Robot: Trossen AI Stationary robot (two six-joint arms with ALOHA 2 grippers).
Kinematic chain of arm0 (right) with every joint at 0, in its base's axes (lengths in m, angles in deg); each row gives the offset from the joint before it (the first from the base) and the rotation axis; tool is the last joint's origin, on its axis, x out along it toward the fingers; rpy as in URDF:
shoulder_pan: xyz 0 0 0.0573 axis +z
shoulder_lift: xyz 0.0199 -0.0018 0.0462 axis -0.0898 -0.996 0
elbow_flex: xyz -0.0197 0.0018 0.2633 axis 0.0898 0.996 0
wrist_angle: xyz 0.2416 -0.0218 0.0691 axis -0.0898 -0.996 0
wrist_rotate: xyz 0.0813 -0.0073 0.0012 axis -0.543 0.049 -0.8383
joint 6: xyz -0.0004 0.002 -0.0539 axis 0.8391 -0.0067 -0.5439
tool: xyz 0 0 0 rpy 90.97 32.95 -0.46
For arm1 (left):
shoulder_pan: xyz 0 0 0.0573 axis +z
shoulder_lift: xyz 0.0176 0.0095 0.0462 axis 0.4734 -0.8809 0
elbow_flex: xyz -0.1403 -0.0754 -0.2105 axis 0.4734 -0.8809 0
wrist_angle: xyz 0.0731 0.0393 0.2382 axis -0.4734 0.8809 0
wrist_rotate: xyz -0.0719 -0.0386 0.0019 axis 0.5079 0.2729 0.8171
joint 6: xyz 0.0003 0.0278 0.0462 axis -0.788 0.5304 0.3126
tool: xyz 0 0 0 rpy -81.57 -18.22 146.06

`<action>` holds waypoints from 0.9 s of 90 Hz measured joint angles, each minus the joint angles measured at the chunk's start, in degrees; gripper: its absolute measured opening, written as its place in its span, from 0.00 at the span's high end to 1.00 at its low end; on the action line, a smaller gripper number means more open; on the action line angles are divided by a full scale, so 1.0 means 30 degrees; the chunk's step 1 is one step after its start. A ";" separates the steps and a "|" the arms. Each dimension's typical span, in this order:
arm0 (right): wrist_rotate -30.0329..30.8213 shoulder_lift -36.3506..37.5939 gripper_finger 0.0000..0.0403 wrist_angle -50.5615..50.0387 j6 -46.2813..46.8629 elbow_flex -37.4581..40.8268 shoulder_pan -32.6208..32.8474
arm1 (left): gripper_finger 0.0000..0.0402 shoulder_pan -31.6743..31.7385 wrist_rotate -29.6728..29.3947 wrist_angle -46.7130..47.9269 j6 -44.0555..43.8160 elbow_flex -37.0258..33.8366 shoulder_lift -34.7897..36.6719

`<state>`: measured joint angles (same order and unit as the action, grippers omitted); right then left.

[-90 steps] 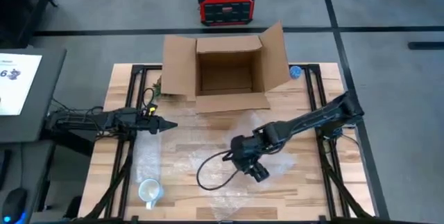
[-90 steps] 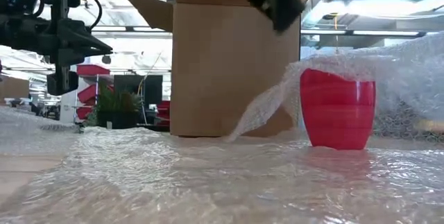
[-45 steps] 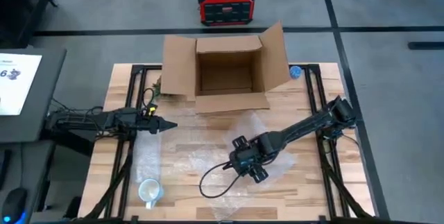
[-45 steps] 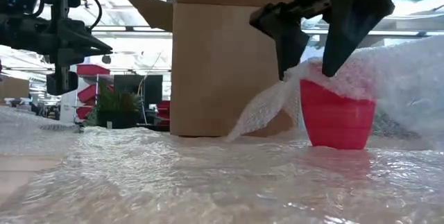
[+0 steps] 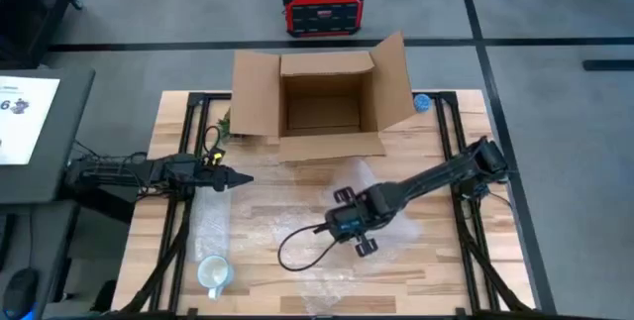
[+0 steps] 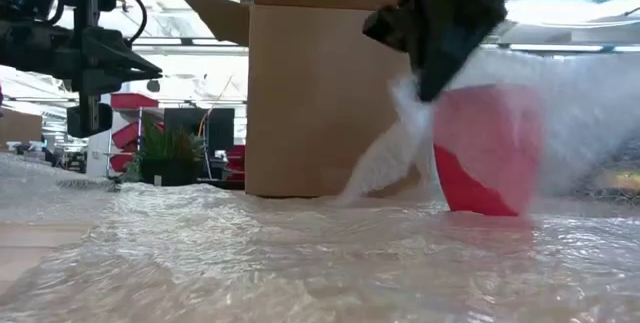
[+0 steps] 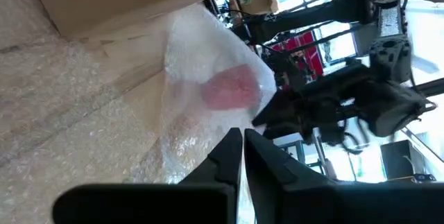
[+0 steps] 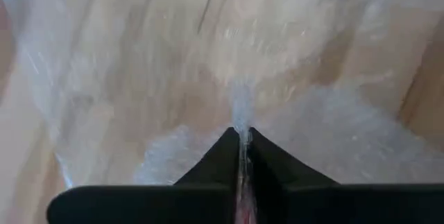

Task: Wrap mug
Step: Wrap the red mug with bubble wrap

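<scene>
Right gripper (image 5: 349, 229), fingers pinched on bubble wrap (image 8: 239, 106), drags it over red mug (image 6: 487, 148) mid-table; next tuck around; left gripper (image 5: 241, 180) closed, empty, idle

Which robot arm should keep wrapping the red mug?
The right one. Its end effector is shut on the bubble wrap right at the red mug, while the left end effector waits, shut, far away.
</scene>
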<state>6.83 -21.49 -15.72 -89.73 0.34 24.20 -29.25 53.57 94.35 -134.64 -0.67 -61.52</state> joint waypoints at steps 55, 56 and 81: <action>-0.0023 -0.0640 1.00 0.0481 0.1945 -0.2491 -0.0664 | 1.00 0.0000 -0.0007 0.0007 0.0196 -0.0015 0.0000; -0.0042 -0.0713 1.00 0.0510 0.1950 -0.2491 -0.0664 | 1.00 0.0000 -0.0009 0.0007 0.0211 -0.0015 0.0000; -0.1909 -0.2419 0.96 0.0993 0.2229 -0.2491 -0.0669 | 1.00 0.0000 -0.0015 0.0011 0.0169 -0.0015 0.0000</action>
<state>1.10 -28.74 -12.74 -83.04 -7.13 22.20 -29.25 53.52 94.39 -134.13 -0.71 -61.52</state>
